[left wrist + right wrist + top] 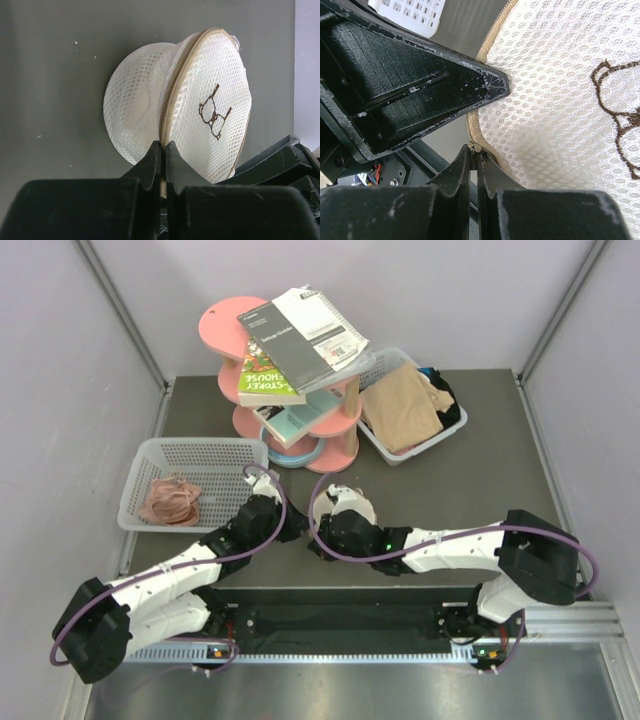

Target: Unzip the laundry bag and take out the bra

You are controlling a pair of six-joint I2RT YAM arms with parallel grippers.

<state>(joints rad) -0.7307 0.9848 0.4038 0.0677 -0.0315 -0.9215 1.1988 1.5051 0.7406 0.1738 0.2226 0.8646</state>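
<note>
The laundry bag, a round cream mesh pouch with a dark brown bra outline, stands on edge on the dark table, held between both grippers. It also shows in the top view and the right wrist view. Its tan zipper looks closed along the part that shows. My left gripper is shut on the zipper edge at the bag's near rim. My right gripper is shut on the zipper pull, right beside the left gripper's fingers. The bra is hidden.
A white mesh basket with a pinkish-brown bundle stands at the left. A pink tiered stand with books is at the back centre. A clear bin with tan cloth is at the back right.
</note>
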